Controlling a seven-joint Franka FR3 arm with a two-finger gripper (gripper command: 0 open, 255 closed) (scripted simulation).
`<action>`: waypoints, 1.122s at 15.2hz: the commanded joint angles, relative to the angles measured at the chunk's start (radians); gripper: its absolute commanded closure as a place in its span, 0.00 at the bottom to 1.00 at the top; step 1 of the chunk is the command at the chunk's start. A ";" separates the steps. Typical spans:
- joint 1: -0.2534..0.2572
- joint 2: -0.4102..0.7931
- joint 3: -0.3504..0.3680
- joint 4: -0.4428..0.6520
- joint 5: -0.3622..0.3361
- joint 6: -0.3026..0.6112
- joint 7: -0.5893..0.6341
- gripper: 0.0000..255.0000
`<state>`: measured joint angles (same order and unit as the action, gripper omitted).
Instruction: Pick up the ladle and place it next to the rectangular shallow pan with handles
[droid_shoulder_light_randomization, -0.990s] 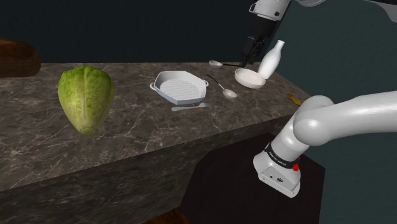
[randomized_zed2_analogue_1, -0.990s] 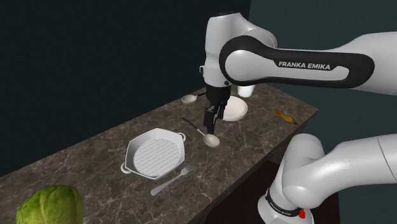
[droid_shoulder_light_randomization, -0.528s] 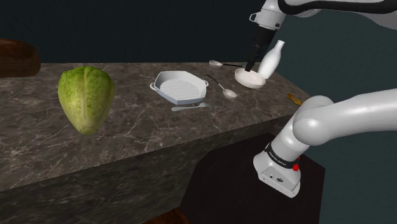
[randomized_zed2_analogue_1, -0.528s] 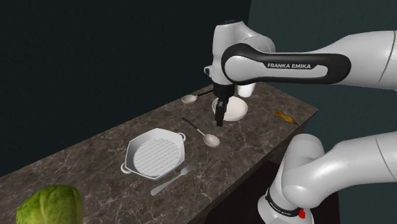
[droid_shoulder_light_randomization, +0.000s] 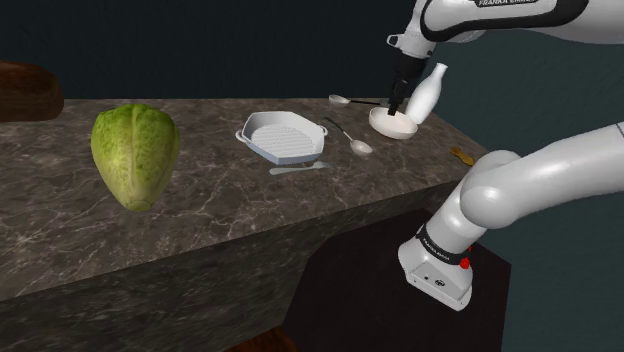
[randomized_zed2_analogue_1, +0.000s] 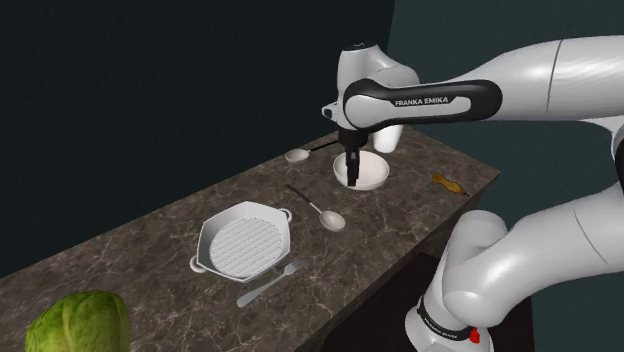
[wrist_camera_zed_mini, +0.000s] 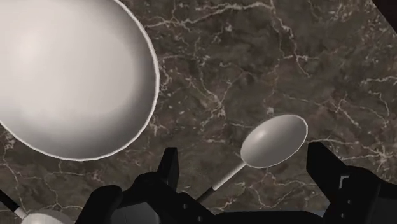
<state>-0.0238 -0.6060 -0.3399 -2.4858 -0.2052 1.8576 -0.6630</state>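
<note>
My gripper (randomized_zed2_analogue_1: 352, 182) hangs over the white bowl (randomized_zed2_analogue_1: 372, 173) in the upper middle of the second exterior view. Its fingers (wrist_camera_zed_mini: 169, 167) stand wide apart, holding nothing.

The ladle (randomized_zed2_analogue_1: 298, 155) lies on the dark marble counter (droid_shoulder_light_randomization: 200, 215), just up and left of the bowl in that view. Its pale cup is at the left end and its dark handle runs right, toward my arm. In the wrist view the ladle's cup (wrist_camera_zed_mini: 274, 140) sits at the lower left, untouched. The handle runs up and out of the left edge. I judge I must shift off the bowl toward the handle and come down with the fingers across that axis.

The bowl's rim is close beside the ladle, and the white bottle (droid_shoulder_light_randomization: 427, 92) stands just behind the bowl, so both crowd the descent.

The ridged pan with handles (randomized_zed2_analogue_1: 243, 243) is lower left, well apart. A spoon (randomized_zed2_analogue_1: 332, 219) lies between pan and bowl, and a fork (randomized_zed2_analogue_1: 270, 283) lies just below the pan. A lettuce (droid_shoulder_light_randomization: 135, 155) stands far left in the shoulder view.
</note>
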 joint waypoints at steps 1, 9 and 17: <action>0.003 0.063 -0.053 0.029 -0.028 0.046 -0.093 0.00; 0.052 0.338 -0.225 0.178 -0.026 0.217 -0.435 0.00; 0.065 0.686 -0.322 0.412 0.169 0.338 -0.834 0.00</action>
<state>0.0446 0.0326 -0.6562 -2.1059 -0.0691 2.1813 -1.4398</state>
